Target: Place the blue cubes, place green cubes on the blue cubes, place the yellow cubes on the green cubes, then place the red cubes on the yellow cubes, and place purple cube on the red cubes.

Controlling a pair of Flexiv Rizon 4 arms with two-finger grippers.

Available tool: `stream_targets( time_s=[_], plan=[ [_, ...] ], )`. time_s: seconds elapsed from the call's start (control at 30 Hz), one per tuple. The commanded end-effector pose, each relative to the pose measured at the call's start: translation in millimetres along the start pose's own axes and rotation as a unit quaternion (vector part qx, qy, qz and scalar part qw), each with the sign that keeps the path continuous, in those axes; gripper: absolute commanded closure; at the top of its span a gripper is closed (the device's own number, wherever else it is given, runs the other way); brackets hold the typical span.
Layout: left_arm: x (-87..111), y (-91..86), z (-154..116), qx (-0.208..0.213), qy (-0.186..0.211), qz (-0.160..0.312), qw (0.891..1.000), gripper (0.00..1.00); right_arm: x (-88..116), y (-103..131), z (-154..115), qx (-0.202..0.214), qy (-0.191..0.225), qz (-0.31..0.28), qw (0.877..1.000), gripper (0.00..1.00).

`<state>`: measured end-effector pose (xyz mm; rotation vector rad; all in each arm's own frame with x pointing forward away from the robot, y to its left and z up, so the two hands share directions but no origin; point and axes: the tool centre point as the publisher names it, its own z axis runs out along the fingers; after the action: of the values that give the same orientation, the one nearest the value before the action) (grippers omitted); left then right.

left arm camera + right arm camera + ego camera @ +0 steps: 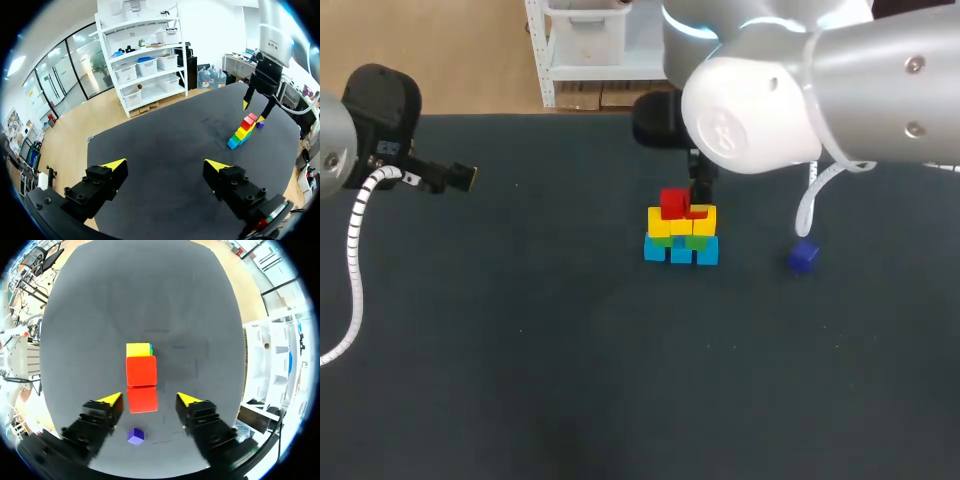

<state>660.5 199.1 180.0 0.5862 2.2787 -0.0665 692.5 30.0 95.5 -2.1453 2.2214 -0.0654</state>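
Observation:
A stepped stack of cubes (681, 232) stands mid-table: blue cubes (681, 253) at the base, two green cubes (696, 241) above, then yellow cubes (660, 226), with two red cubes (674, 203) on top. In the right wrist view my right gripper (149, 400) hovers straight over the stack, open. Its fingers flank the nearer red cube (142, 399) without touching it; the other red cube (141, 370) and a yellow cube (138, 349) lie ahead. The purple cube (803, 257) lies on the table right of the stack. My left gripper (165, 165) is open and empty, far to the left.
The dark table (570, 380) is bare around the stack. My right arm (800, 90) hangs over the table's far right and hides part of the area behind the stack. My left arm (380, 120) stays near the left edge.

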Motion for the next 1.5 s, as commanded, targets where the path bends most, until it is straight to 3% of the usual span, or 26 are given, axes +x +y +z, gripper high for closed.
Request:
stream_targets(
  time_s=[0.03,0.4,0.9,1.0,1.03,1.07,1.33,1.5],
  plan=[
    [0.2,1.0,0,0.002,0.0,0.0,1.0,0.0,2,3,2,-0.004,-0.002,-0.003,1.0,0.6],
    [0.2,1.0,0,0.002,0.0,0.0,1.0,0.0,2,4,2,-0.012,-0.006,-0.002,1.0,0.7],
    [0.2,1.0,0,0.002,0.0,0.0,1.0,0.0,-2,7,2,-0.016,-0.011,-0.005,1.0,0.7],
    [0.2,1.0,0,0.002,0.0,0.0,1.0,0.0,-1,7,2,-0.016,-0.012,-0.004,1.0,0.56],
    [0.2,1.0,0,0.002,0.0,0.0,1.0,0.0,-1,7,2,-0.016,-0.012,-0.003,1.0,0.16],
    [0.2,1.0,0,0.002,0.0,0.0,1.0,0.0,0,7,1,-0.016,-0.013,-0.002,1.0,0.0],
    [0.2,1.0,0,0.002,0.0,0.0,1.0,0.0,14,3,-11,-0.006,-0.019,0.007,1.0,0.0],
    [0.2,1.0,0,0.002,0.0,0.0,1.0,0.0,43,-5,-17,-0.005,-0.021,0.032,0.999,0.0]
  ],
)
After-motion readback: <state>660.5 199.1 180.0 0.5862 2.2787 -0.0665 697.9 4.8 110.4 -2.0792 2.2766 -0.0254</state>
